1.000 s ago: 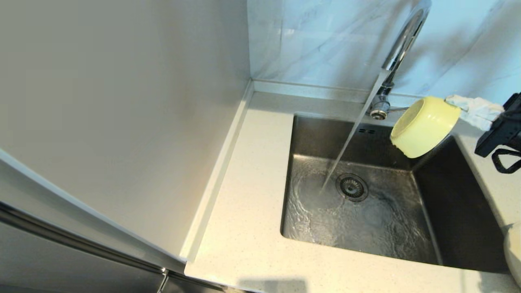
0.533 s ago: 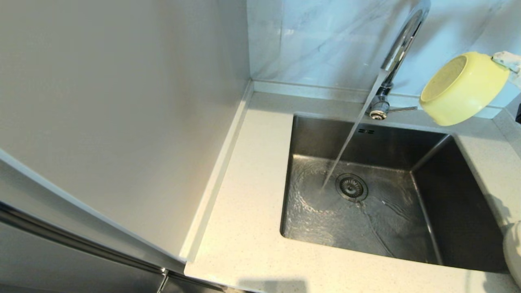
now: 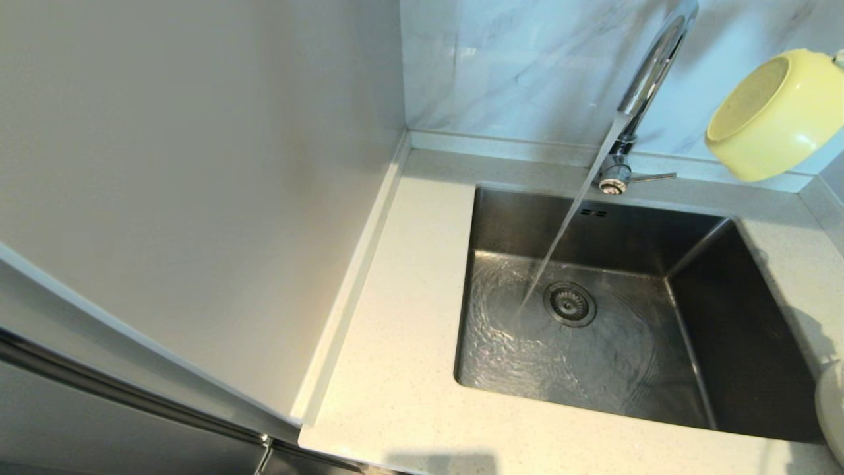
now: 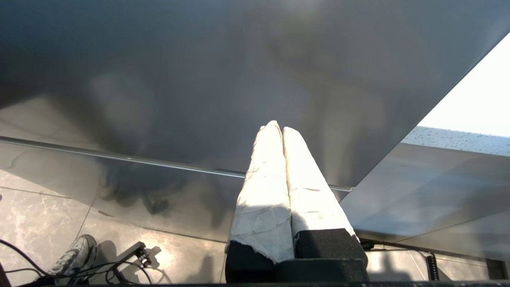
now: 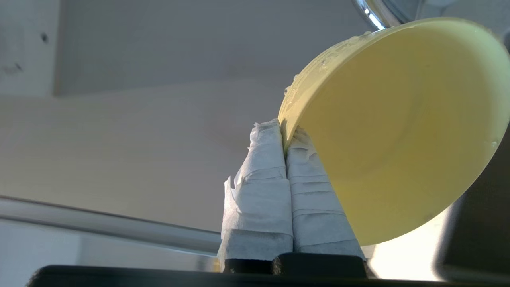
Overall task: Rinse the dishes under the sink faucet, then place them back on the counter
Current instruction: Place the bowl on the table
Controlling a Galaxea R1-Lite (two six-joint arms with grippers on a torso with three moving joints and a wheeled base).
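The pale-yellow bowl point(image 3: 775, 115) hangs tilted in the air at the far right, above the counter's back edge, its base facing left. My right gripper point(image 5: 285, 133) is shut on the bowl point(image 5: 398, 131), pinching its rim; water drops cling to the outside. The chrome faucet point(image 3: 649, 66) pours a slanted stream of water into the steel sink point(image 3: 725, 343), landing just left of the drain point(image 3: 569, 303). A cream-white plate edge point(image 3: 832, 409) shows at the right border. The chopsticks are out of view. My left gripper point(image 4: 279, 129) is shut on nothing, parked low by a cabinet front.
The speckled counter point(image 3: 402, 330) runs left of and in front of the sink. A plain grey panel point(image 3: 198, 198) rises on the left. The faucet's side lever point(image 3: 653, 176) points right at its base. Marble wall tiles point(image 3: 514, 66) stand behind.
The bowl has risen and moved right, from over the sink's back right corner to above the counter's back edge. The right arm has slid out of the head view. Water keeps running.
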